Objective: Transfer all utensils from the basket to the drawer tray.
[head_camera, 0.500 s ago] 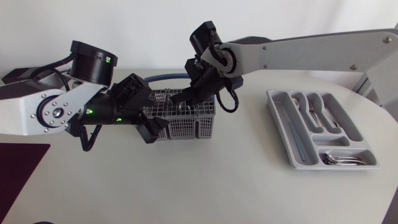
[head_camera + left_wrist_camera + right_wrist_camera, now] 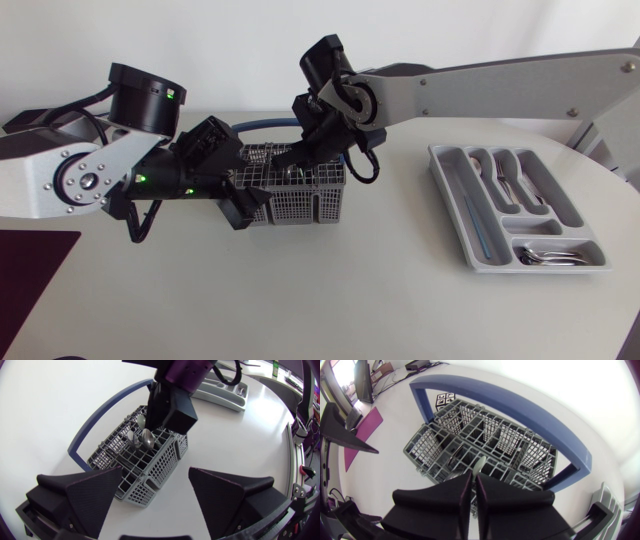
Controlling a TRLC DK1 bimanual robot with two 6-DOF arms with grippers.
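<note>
A grey wire basket [image 2: 300, 195] with a blue handle [image 2: 510, 405] stands left of the table's middle. My right gripper [image 2: 303, 158] hangs over its front compartments, fingers almost together on the bowl of a spoon [image 2: 480, 466] that stands upright in the basket. From the left wrist view the same gripper [image 2: 162, 422] sits just above two spoon bowls [image 2: 148, 437]. My left gripper [image 2: 155, 495] is open and wide, with the basket's near corner [image 2: 145, 490] between its fingers without touching them. The grey drawer tray [image 2: 455, 205] lies at the right.
The tray holds forks and spoons [image 2: 508, 180] in its long slots, more spoons [image 2: 545, 257] in the front slot and a thin blue utensil [image 2: 478, 228]. A dark purple mat [image 2: 30, 265] lies at the table's left front edge.
My right gripper has shifted slightly to the left over the basket. The left arm has barely moved.
</note>
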